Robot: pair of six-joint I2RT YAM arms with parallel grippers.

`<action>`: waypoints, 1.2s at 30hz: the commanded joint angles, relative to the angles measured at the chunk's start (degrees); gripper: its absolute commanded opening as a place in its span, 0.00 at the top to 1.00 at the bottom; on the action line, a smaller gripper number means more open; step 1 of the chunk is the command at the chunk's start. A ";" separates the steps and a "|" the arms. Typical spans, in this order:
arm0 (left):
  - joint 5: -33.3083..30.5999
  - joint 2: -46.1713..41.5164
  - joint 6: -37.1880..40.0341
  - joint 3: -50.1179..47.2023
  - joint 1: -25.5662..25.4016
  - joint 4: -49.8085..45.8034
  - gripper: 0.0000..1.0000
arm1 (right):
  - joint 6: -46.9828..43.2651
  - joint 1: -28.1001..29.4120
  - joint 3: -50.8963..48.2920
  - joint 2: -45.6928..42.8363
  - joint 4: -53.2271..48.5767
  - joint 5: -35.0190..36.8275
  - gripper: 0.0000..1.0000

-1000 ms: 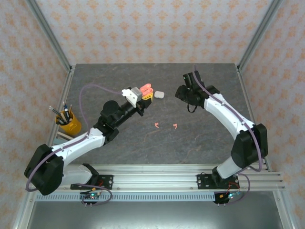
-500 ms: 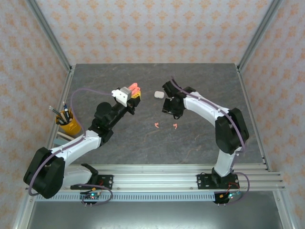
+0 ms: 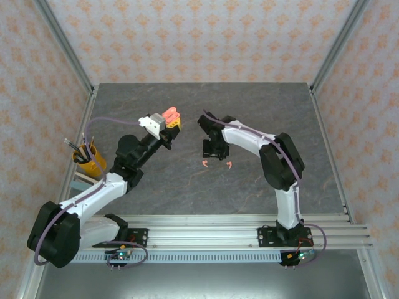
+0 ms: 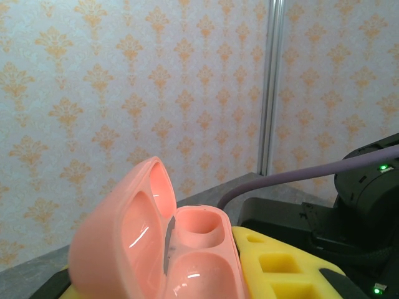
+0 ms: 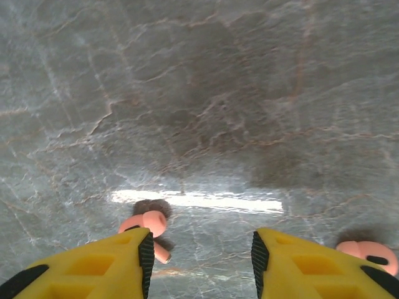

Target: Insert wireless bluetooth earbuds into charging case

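Note:
My left gripper [image 3: 167, 124] is shut on the open coral-pink charging case [image 3: 169, 115], holding it up above the table's left-centre. In the left wrist view the charging case [image 4: 193, 249] shows its lid swung left and two empty wells, next to a yellow finger [image 4: 280, 268]. Two coral-pink earbuds [image 3: 204, 163] [image 3: 229, 164] lie on the grey table. My right gripper [image 3: 212, 151] hovers low just behind them, open. In the right wrist view one earbud [image 5: 146, 223] lies by the left fingertip and the other earbud [image 5: 368, 252] lies outside the right finger, with bare table between the fingers.
A yellow cup of pens [image 3: 89, 159] stands at the left table edge. Metal frame posts [image 3: 330, 56] rise at the back corners. The marbled grey table [image 3: 249, 187] is bare in front of the earbuds.
My right gripper has swung left and toward the near side, coming down over the two coral earbuds. My left arm has carried the pink case a little to the left.

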 commanded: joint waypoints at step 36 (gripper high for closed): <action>2.37 -0.28 -0.97 2.16 0.59 -1.16 1.00 | -10.72 3.20 9.88 10.34 -6.26 1.70 0.56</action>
